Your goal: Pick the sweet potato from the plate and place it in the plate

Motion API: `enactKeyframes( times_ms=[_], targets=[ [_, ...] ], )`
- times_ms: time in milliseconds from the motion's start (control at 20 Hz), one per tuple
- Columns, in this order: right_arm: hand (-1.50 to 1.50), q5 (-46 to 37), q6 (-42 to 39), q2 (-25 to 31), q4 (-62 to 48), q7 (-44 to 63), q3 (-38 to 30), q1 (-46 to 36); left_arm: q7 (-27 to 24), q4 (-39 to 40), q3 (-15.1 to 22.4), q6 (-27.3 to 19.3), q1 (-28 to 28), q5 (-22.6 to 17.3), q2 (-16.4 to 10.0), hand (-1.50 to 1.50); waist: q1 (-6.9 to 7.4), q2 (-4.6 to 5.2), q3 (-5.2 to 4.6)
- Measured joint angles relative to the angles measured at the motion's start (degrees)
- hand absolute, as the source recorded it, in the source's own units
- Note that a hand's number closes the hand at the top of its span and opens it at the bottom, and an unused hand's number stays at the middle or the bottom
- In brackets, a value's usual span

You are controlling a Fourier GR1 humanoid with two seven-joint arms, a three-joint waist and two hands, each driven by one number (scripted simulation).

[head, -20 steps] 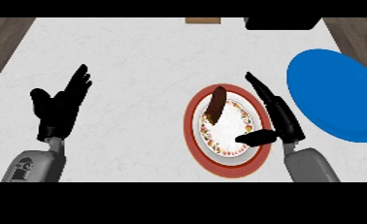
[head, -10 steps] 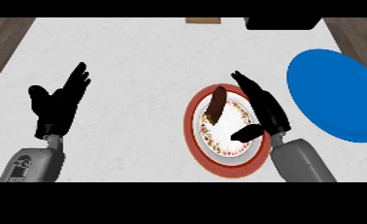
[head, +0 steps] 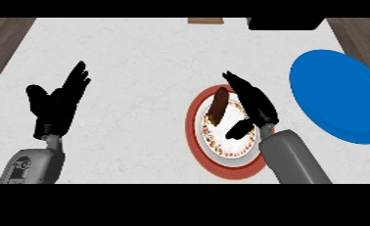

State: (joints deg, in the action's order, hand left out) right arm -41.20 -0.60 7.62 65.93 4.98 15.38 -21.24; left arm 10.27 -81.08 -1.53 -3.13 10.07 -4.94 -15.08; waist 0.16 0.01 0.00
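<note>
At the far left you have the left hand resting open over the pale counter, fingers straight and pointing up and away, thumb spread to the side, nothing in it; its grey forearm comes in from the lower edge. Moving right along the counter's far edge, you'll see a small brown block, too cut off to identify. Right of centre sits the red-rimmed plate with a white, patterned middle, and the sweet potato lies on its upper part, a dark reddish-brown piece running lengthwise, its far tip near the rim. Your right hand is over that same plate, just beside the sweet potato on its right: the fingers are stretched out nearly straight along it, the thumb splayed across the plate's middle below it, so the hand is open and has hold of nothing; you cannot tell whether it touches the sweet potato. A black object sits at the far edge, and the blue plate lies at the right, apart from the red-rimmed one
</note>
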Motion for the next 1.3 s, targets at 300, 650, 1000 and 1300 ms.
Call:
enactKeyframes(
  times_ms=[300, 650, 1000, 1300],
  targets=[
    [-1.50, -3.64, 0.73, -2.66, -4.85, 1.08, -1.29, -2.85, -0.14, -0.06, -1.29, 1.44, -0.36, 0.64, 0.50, 0.00, 0.05, 0.02, 0.01],
    [-1.50, -7.19, 1.73, -4.29, -11.85, -0.76, -2.76, -5.88, 0.38, -1.48, -1.66, 1.98, -1.31, 1.82, 1.94, 0.00, 0.09, -0.15, -0.12],
    [1.50, -9.28, -0.73, -4.84, -16.16, -4.07, -1.94, -9.29, -0.98, 1.01, -2.14, 2.21, -0.11, 2.67, 2.87, 0.00, -0.02, -0.52, -0.45],
    [1.50, -9.60, 1.32, -5.55, -18.38, -7.78, -3.23, -10.08, -0.39, 0.95, -2.98, 3.13, 0.24, 2.73, 2.59, 0.00, -0.11, -0.65, -0.51]
  ],
)
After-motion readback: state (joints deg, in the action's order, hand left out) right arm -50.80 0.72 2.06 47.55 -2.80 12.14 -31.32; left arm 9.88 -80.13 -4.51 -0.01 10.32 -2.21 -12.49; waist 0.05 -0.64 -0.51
